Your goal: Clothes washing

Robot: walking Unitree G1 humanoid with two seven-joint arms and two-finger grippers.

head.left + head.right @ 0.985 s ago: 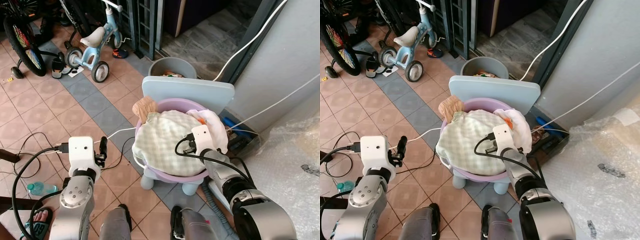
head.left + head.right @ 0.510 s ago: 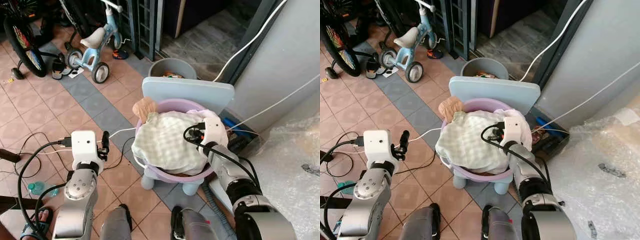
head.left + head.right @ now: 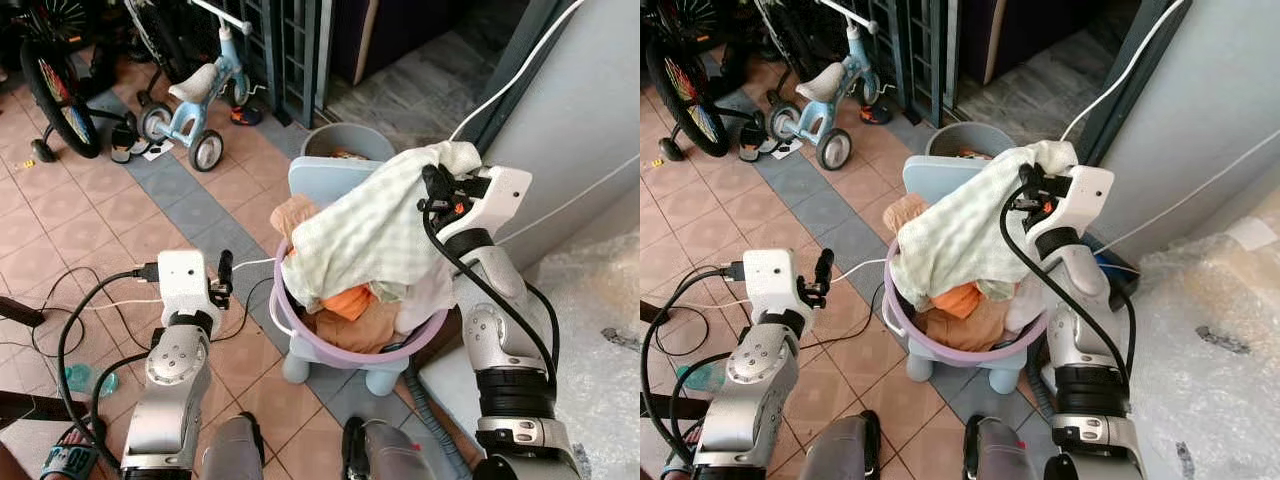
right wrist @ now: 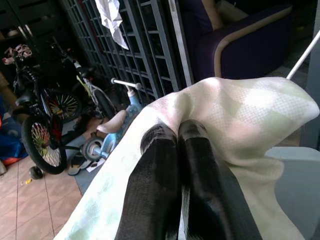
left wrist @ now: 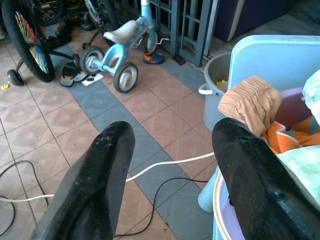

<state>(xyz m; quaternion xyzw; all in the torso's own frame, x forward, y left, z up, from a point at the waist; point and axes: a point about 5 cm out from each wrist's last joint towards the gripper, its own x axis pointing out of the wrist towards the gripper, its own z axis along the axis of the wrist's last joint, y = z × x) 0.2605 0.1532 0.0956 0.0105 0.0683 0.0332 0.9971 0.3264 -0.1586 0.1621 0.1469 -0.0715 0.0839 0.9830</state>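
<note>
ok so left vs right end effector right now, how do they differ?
The right end effector is raised above the purple basin, fingers pinched shut on the checked cloth, which hangs from it. The left end effector is held slightly lower, to the left of the basin over the tiled floor, fingers apart and holding nothing. Both have the same two long black fingers.

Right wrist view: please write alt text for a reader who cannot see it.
The right gripper has its two black fingers pinched shut on a pale green-and-white checked cloth, which drapes over and around them. Behind it are a metal grille, a black bicycle and a small light-blue tricycle on a tiled floor.
</note>
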